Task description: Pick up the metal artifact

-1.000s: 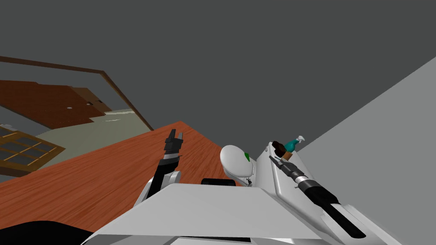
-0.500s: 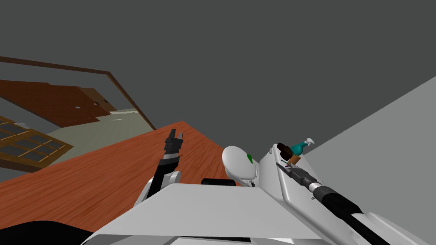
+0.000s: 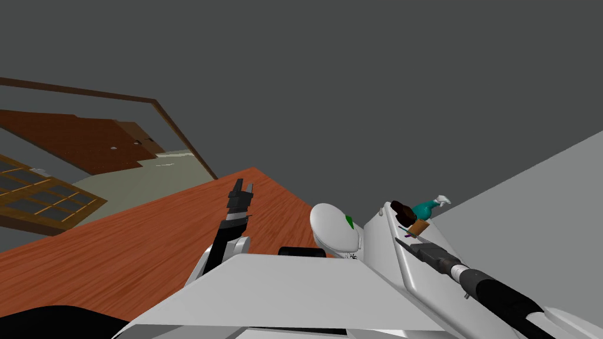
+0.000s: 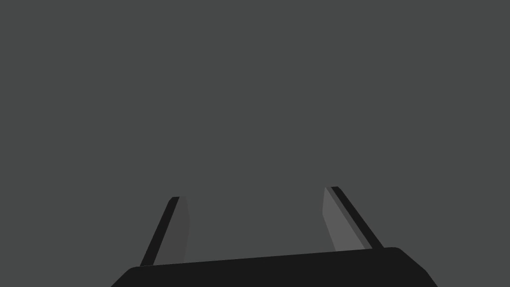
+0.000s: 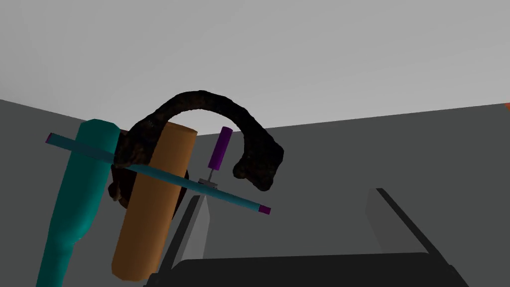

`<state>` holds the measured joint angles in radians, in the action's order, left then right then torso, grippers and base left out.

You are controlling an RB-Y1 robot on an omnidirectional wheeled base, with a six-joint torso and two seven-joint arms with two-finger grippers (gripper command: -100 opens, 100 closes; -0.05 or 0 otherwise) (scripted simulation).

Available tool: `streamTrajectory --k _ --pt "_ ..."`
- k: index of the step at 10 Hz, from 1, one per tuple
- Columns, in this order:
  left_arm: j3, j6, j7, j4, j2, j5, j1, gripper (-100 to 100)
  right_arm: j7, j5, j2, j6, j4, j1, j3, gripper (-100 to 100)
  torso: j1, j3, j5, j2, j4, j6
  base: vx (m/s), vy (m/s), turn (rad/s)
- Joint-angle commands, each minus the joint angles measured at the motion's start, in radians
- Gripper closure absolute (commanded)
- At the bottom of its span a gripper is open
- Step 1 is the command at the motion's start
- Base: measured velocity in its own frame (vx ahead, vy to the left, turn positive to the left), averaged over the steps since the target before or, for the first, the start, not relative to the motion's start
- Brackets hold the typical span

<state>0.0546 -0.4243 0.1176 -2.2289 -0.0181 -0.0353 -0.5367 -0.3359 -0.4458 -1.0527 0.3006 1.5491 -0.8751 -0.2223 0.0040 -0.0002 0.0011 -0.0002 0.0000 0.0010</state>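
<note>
The metal artifact (image 5: 219,112) is a dark brown, rough, open ring; in the head view the artifact (image 3: 403,209) stands on a white ledge (image 3: 386,259) at the right. It leans against an orange-brown cylinder (image 5: 152,199) beside a teal bottle (image 5: 74,199). A thin teal rod (image 5: 164,175) with purple ends crosses in front of them. My right gripper (image 5: 290,194) is open just short of the ring, whose free end hangs ahead of the gap; from the head the right gripper (image 3: 405,234) lies over the ledge. My left gripper (image 4: 254,193) is open, and the left gripper (image 3: 243,186) is raised over the floor.
A white rounded object (image 3: 334,228) with a green mark sits left of the ledge. A light grey wall (image 3: 530,206) rises on the right and a dark grey wall (image 3: 353,88) ahead. A reddish wood floor (image 3: 129,247) spreads left, with a doorway (image 3: 106,147) beyond.
In my head view, the ledge, its objects and my right arm all sit further right. The right gripper stays just short of the ring. The left arm has not moved.
</note>
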Motion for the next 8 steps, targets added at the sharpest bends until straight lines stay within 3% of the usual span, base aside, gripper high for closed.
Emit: streamTrajectory --k 1,8 --pt "0.0 0.0 0.0 0.0 0.0 0.0 0.0 0 -0.002 -0.01 -0.022 0.014 -0.028 -0.006 0.002 -100 0.0 0.0 0.0 0.0 0.0 0.0 0.018 0.041 0.0" --pt "0.0 0.0 0.0 0.0 0.0 0.0 0.0 0 -0.003 -0.087 -0.205 0.058 -0.158 -0.101 0.023 -100 0.0 0.0 0.0 0.001 0.0 0.0 0.022 0.054 0.011"
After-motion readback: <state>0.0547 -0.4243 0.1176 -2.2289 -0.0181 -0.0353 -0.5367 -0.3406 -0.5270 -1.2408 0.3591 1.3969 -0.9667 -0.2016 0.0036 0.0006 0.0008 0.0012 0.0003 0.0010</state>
